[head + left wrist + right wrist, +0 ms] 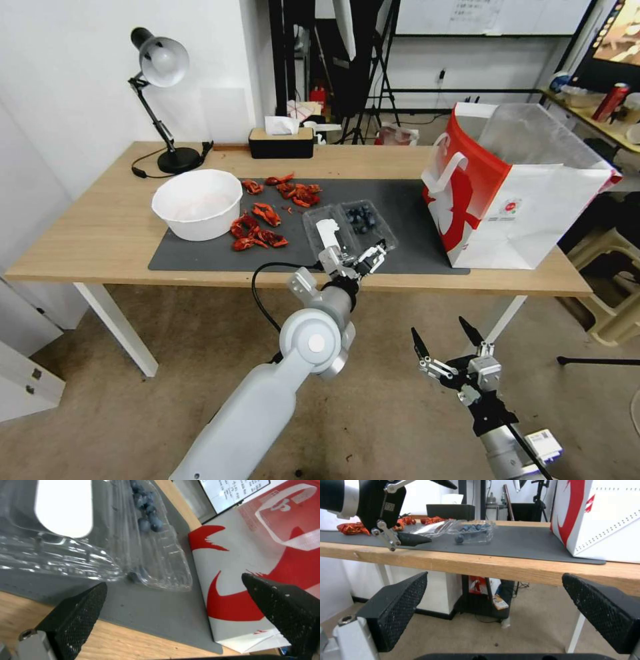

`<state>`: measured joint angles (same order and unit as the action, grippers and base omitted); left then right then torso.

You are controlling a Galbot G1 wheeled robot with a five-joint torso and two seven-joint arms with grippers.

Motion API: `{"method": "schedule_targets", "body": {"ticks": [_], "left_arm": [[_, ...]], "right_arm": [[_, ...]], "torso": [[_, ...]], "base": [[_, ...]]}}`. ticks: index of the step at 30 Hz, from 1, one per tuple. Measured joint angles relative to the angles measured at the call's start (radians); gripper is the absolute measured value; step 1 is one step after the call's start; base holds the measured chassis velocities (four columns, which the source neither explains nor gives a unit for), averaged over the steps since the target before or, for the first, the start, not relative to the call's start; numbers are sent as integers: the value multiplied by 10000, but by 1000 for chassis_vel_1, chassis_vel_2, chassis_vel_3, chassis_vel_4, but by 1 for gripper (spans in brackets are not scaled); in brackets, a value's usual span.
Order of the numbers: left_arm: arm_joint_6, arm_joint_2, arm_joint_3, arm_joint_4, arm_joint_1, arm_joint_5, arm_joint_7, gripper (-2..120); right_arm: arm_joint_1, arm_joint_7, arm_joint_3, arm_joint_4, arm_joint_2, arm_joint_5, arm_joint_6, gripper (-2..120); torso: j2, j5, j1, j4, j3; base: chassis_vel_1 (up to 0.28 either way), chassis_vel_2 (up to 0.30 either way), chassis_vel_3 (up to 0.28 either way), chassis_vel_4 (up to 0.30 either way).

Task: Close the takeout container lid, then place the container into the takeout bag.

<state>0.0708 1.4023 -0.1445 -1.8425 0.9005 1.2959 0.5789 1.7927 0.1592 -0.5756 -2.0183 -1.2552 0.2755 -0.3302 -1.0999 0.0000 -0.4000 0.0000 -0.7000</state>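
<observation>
The takeout container lies open on the dark mat, dark blue berries in its right half. Its lid, the half with the white oblong sticker, lies flat to the left of the berries. My left gripper hovers open at the container's near edge, just above the mat; the left wrist view shows the lid and the berry half close ahead of its fingers. The red-and-white takeout bag stands upright and open at the mat's right end. My right gripper hangs open at about table height, in front of the table.
A large white bowl and scattered red crayfish pieces sit left of the container. A desk lamp and a tissue box stand along the back. The table's front edge runs just ahead of my right gripper.
</observation>
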Motion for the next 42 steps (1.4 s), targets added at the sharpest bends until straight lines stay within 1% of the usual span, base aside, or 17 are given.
{"method": "schedule_targets", "body": {"ticks": [12,25,37,42], "left_arm": [[117,-102,239,-56,48,341,131,100],[226,-57,429,-122,40,669,488,100],[184,-37,635,1,-34,792,453,100],[-22,72,757,33,-50,809,337,100]], "right_arm": [[-66,-95,156,14,-124,-210,18,100],[3,-157,314,15,-310,-453,-16,100],[130,-172,369,21,-443,-592,-140,100],[174,-173,368,-4,-497,-648,-157,100]], "torso": [[-1,0,0,1,0],[0,0,0,0,0],[-2,0,0,0,0],[-2,0,0,0,0]], "base": [[0,0,0,0],[0,0,0,0],[0,0,0,0],[0,0,0,0]]}}
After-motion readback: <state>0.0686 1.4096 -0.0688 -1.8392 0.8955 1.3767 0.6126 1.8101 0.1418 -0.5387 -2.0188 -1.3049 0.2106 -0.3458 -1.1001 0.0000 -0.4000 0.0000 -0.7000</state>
